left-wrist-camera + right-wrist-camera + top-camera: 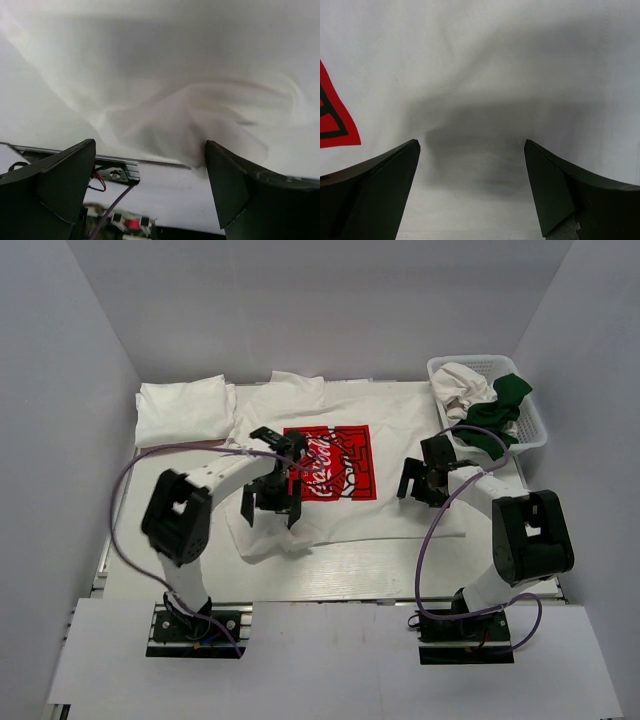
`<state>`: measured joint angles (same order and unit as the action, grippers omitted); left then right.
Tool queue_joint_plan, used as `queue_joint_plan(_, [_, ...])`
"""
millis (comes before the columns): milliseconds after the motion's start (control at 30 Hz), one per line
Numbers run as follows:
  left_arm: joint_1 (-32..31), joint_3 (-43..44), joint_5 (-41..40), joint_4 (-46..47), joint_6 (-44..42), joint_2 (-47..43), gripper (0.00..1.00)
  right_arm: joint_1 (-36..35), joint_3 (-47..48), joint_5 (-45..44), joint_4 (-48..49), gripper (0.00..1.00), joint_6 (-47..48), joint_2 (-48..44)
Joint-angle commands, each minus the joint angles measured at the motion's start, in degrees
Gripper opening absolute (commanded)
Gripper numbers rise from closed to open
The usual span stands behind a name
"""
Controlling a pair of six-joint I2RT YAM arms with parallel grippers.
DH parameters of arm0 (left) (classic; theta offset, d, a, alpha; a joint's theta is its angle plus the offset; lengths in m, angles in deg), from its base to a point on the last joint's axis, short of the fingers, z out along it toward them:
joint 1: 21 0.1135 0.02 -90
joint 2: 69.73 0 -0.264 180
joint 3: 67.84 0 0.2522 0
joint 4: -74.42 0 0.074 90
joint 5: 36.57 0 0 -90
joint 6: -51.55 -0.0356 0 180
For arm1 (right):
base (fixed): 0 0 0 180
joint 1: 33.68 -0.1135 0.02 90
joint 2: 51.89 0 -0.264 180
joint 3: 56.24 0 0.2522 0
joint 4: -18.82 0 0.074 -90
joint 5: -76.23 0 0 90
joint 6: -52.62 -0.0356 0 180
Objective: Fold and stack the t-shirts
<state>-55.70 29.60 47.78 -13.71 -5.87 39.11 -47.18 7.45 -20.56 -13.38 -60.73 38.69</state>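
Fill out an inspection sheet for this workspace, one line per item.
Surface: white table, bare along the near edge.
Job's things: printed t-shirt spread flat in the middle, its near left part bunched; folded white shirt at the far left; white shirt and dark green shirt heaped in the basket at the far right.
Clutter: nothing seen.
Grippers: left gripper open over the bunched cloth; right gripper open over the printed t-shirt's right side; neither holds anything.
Cables: a purple cable loops off each arm, passing over the printed t-shirt.
Surroundings: plain white walls on three sides.
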Motion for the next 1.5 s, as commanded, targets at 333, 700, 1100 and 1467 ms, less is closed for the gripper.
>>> queue_joint_plan(333, [-1.25, -18.36, 9.16, 8.80, 4.07, -24.37, 1.00, 0.31, 1.75, 2.30, 0.59, 0.90, 1.29, 1.79])
queue_joint_plan(700, [-2.30, -29.98, 19.54, 19.78, 8.28, -23.32, 1.00, 0.14, 2.45, 1.07, -0.28, 0.90, 1.29, 2.84])
queue_joint_plan(1100, [-1.78, -23.21, -1.63, 19.44, 13.56, -13.67, 0.98, 0.23, 3.94, 0.64, -0.46, 0.90, 1.29, 4.78])
queue_joint_plan(1467, [-1.60, -16.09, -2.36, 14.43, 11.72, -10.83, 0.61, 0.14, 3.94, -0.34, -1.16, 0.90, 1.21, 4.60])
